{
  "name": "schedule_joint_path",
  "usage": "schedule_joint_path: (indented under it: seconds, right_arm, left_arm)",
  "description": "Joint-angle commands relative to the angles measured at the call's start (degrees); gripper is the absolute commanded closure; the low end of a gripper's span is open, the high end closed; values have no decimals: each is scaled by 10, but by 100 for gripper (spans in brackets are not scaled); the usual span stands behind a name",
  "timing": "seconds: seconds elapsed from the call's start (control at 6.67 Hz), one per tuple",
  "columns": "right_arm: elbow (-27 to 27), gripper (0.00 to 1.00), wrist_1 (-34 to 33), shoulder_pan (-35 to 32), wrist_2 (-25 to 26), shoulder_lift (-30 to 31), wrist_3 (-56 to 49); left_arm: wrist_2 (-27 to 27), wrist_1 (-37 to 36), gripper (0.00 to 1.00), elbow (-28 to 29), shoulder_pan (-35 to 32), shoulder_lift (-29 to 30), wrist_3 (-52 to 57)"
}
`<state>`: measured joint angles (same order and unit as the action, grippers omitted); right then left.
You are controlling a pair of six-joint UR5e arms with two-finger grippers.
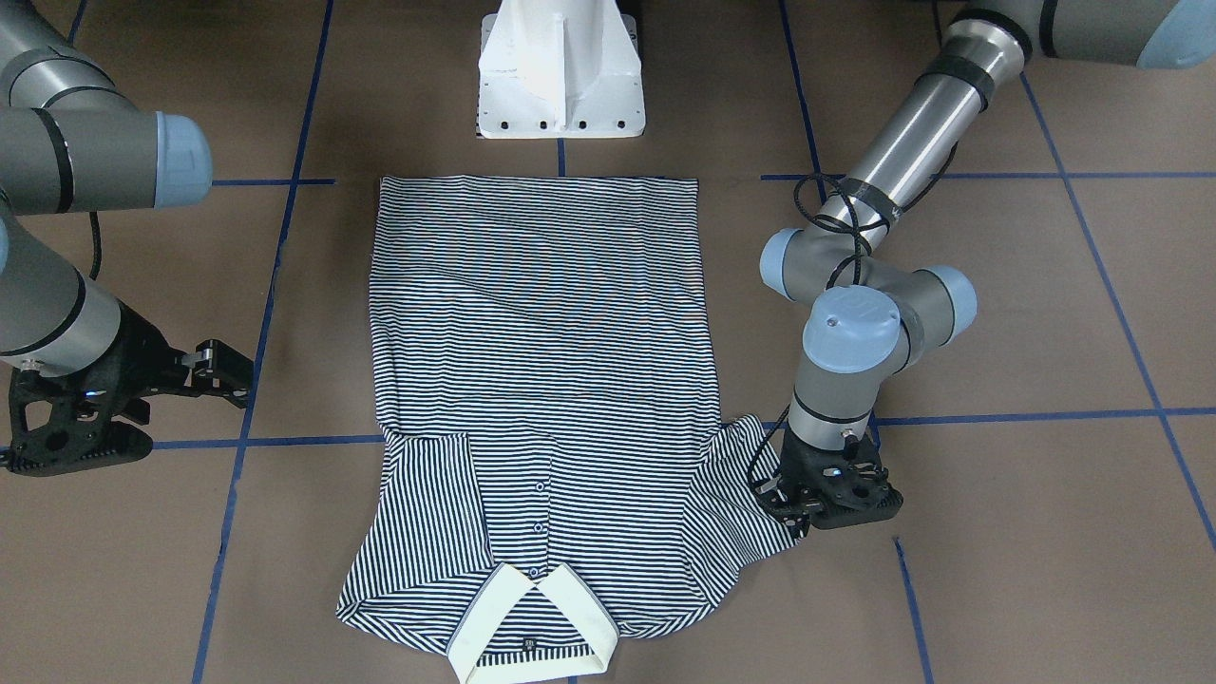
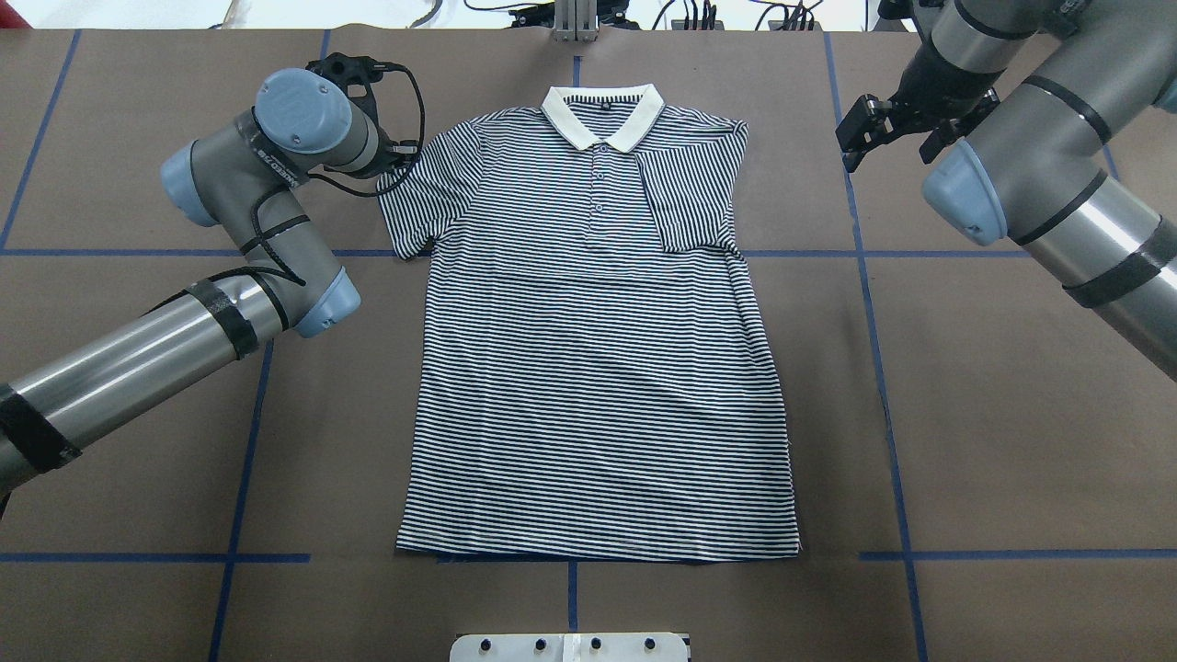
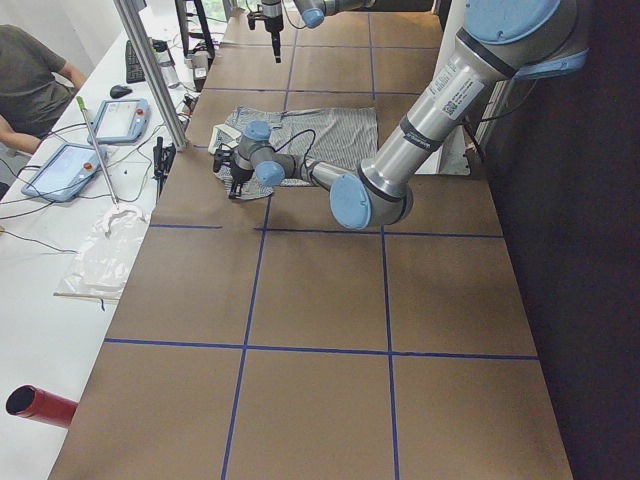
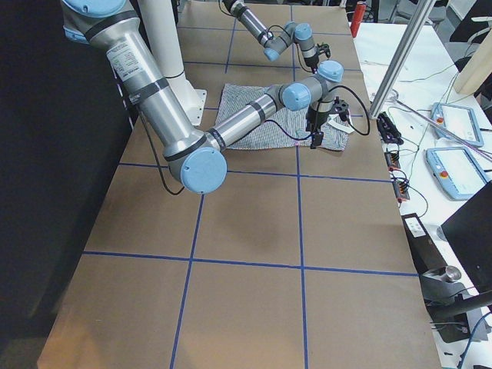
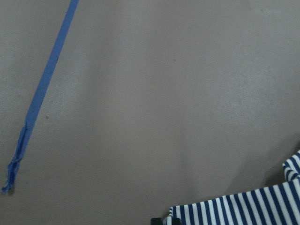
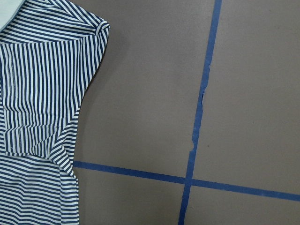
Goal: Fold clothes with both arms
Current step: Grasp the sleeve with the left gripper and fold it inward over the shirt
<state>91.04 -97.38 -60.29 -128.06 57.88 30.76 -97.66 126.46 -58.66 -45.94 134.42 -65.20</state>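
Note:
The striped polo shirt (image 2: 598, 368) lies flat, front up, its cream collar (image 2: 602, 115) on the far side from the robot. One sleeve (image 2: 690, 198) is folded in over the chest and also shows in the right wrist view (image 6: 42, 93). The other sleeve (image 1: 736, 503) is spread out flat. My left gripper (image 1: 788, 503) is down at that sleeve's outer edge and looks shut on it; the left wrist view shows striped fabric (image 5: 243, 208) at the fingertip. My right gripper (image 2: 890, 142) is open and empty, beside the shirt's shoulder and apart from it.
The white pedestal base (image 1: 560, 85) stands at the shirt's hem end. Blue tape lines (image 2: 874, 276) cross the brown table. A side bench with tablets (image 3: 120, 120) and a seated operator (image 3: 30, 90) lies beyond the table's far edge.

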Motion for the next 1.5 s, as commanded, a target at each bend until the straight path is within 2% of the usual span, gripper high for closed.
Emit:
schedule_joint_path:
  seconds: [0.0,0.15,0.3,0.45,0.6,0.75,0.9,1.2,1.35]
  right_arm:
    - [-2,0,0,0,0,2,0]
    - [-3,0,0,0,0,3,-3]
    - [-4,0,0,0,0,4,-3]
    - [-3,0,0,0,1,4,-1]
    - [-4,0,1,0,2,7,-3]
    - [-3,0,1,1,2,7,-2]
    - [-2,0,1,1,2,6,0]
    - [-4,0,1,2,3,6,-3]
    - [-7,0,1,3,4,6,-4]
  left_arm:
    - [-15,-76,100,-72,-1,5,1]
    - [-25,-148,100,-136,-1,5,-3]
    - [-25,-178,100,-165,2,7,-28]
    - [-24,-171,100,-161,26,12,-102]
    - [-23,-171,100,-129,32,46,-121]
    - [-20,-152,100,-63,43,91,-154]
    - [-18,-94,100,10,47,128,-177]
    - [11,-40,100,60,47,143,-185]
    - [11,-29,65,62,46,144,-185]
